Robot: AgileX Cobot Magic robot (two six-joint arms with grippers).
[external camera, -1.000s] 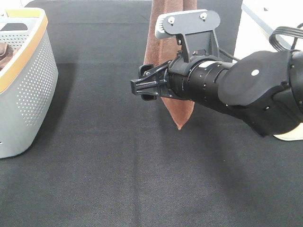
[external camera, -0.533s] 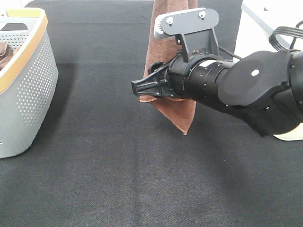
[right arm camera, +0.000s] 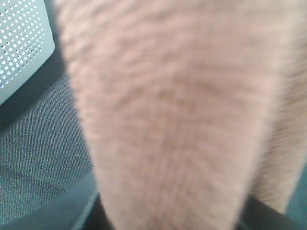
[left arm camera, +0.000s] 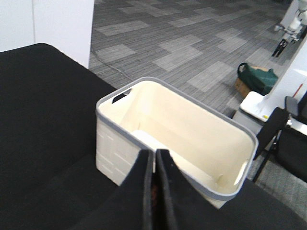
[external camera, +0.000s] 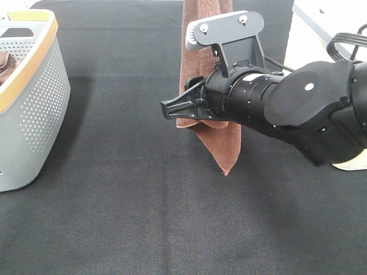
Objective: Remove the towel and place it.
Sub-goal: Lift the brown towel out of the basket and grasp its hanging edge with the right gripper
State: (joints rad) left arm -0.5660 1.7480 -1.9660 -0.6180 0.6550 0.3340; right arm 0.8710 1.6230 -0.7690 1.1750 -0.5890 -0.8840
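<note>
The rust-brown towel (external camera: pixel 221 143) hangs down from above the top edge of the exterior high view, its pointed lower corner just over the black table. My right gripper (external camera: pixel 173 109) reaches in from the right and is partly closed on the towel's left edge at mid height. The right wrist view is filled by the blurred towel (right arm camera: pixel 168 120) close to the lens. My left gripper (left arm camera: pixel 154 187) shows only in the left wrist view, its fingers shut on the towel, holding it up, above the black table; it is out of the exterior high view.
A grey perforated basket (external camera: pixel 40 109) with a tan rim stands at the left edge and also shows in the right wrist view (right arm camera: pixel 21 43). A cream bin with a grey rim (left arm camera: pixel 144 139) stands before the left gripper. A white surface (external camera: pixel 321 20) lies at the back right.
My right gripper's jaws were open around the towel's edge and have partly closed on it. The towel's lower corner has sunk and shifted a little to the right.
</note>
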